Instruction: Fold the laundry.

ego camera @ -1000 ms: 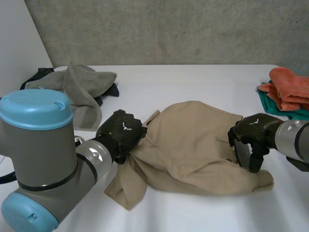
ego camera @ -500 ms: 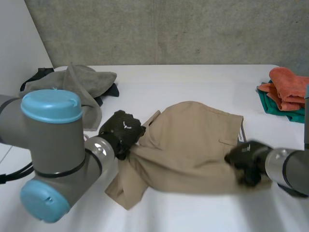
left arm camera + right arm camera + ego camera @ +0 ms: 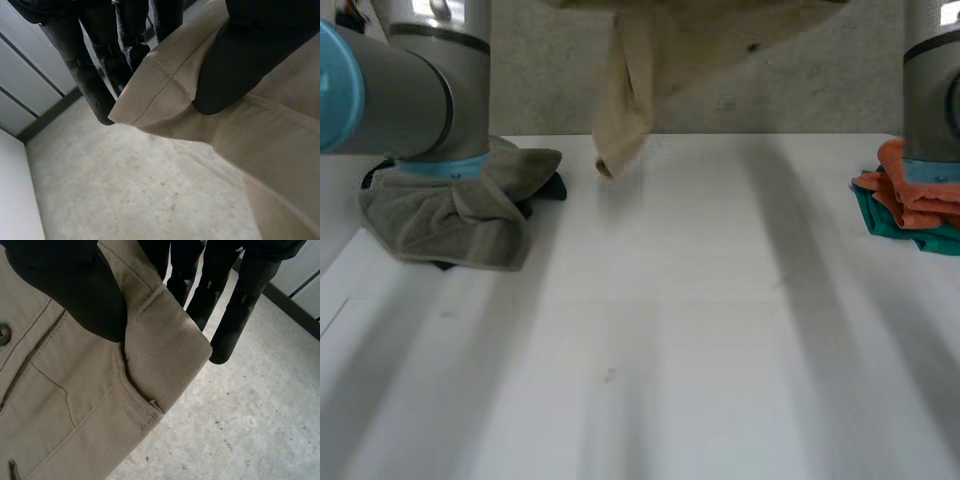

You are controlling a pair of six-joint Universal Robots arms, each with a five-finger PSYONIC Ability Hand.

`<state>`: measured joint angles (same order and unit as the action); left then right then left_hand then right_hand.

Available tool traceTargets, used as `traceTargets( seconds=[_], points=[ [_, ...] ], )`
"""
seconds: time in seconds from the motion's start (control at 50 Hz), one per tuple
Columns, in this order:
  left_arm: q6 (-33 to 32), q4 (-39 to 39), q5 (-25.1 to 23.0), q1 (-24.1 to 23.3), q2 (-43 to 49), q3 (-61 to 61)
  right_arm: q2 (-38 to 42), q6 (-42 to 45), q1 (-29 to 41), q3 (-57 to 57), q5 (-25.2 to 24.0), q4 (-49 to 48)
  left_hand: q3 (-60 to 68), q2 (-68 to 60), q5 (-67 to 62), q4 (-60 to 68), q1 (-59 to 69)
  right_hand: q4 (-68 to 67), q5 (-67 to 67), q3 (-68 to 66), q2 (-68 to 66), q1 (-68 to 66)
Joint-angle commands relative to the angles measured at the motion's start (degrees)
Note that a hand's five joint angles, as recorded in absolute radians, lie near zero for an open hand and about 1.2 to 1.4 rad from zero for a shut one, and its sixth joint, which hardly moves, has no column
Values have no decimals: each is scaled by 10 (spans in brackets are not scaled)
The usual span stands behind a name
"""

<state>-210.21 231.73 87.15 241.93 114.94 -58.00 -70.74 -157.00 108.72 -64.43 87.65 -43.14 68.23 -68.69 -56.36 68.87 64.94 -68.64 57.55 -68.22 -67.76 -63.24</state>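
While both raised arms pinch the tan garment (image 3: 623,95) well above the counter (image 3: 700,320), it hangs free, probably so it can drop out flat for folding. The left hand (image 3: 250,60) clamps a hemmed corner between thumb and fingers (image 3: 92,75); the right hand (image 3: 65,285) clamps a corner beside a pocket seam likewise. A grey towel heap (image 3: 460,205) and an orange-and-teal stack (image 3: 912,195) wait at the counter's sides.
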Motion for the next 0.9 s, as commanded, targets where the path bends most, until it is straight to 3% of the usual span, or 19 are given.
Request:
traceTargets(
  seconds=[0.02,0.24,0.36,0.44,0.46,0.52,0.56,0.58,0.62,0.68,0.78,0.9],
  points=[
    [3,-51,-3,7,2,-106,57,4,-1,-5,-5,91,118,-113,-136,111,151,-114,124,-118,-122,-168],
    [-19,-71,-10,-1,53,-319,196,71,9,-68,-5,284,118,-113,-136,111,151,-114,124,-118,-122,-168],
    [-77,-134,-8,-10,49,-390,189,107,19,-115,13,351,118,-113,-136,111,151,-114,124,-118,-122,-168],
    [-115,-259,2,-17,-30,-431,147,126,18,-150,17,412,118,-113,-136,111,151,-114,124,-118,-122,-168],
    [-121,-335,5,-22,-72,-449,102,148,18,-175,16,472,118,-113,-136,111,151,-114,124,-118,-122,-168],
    [-123,-445,4,-31,-124,-468,35,194,18,-220,16,579,118,-113,-136,111,151,-114,124,-118,-122,-168],
    [-124,-599,0,-45,-186,-490,-10,246,18,-260,18,665,118,-113,-136,111,151,-114,124,-118,-122,-168],
    [-125,-626,-1,-49,-197,-495,-33,277,17,-289,20,707,118,-113,-136,111,151,-114,124,-118,-122,-168],
    [-126,-721,-12,-70,-232,-509,-61,309,16,-317,19,742,118,-113,-136,111,151,-114,124,-118,-122,-168],
    [-131,-799,-38,-103,-244,-504,-95,338,13,-349,16,750,118,-113,-136,111,151,-114,124,-118,-122,-168],
    [-137,-780,-49,-109,-229,-464,-98,340,13,-365,17,721,118,-113,-136,111,151,-114,124,-118,-122,-168],
    [-138,-672,-23,-101,-148,-394,-72,333,13,-351,19,679,118,-113,-136,111,151,-114,124,-118,-122,-168]
  ],
)
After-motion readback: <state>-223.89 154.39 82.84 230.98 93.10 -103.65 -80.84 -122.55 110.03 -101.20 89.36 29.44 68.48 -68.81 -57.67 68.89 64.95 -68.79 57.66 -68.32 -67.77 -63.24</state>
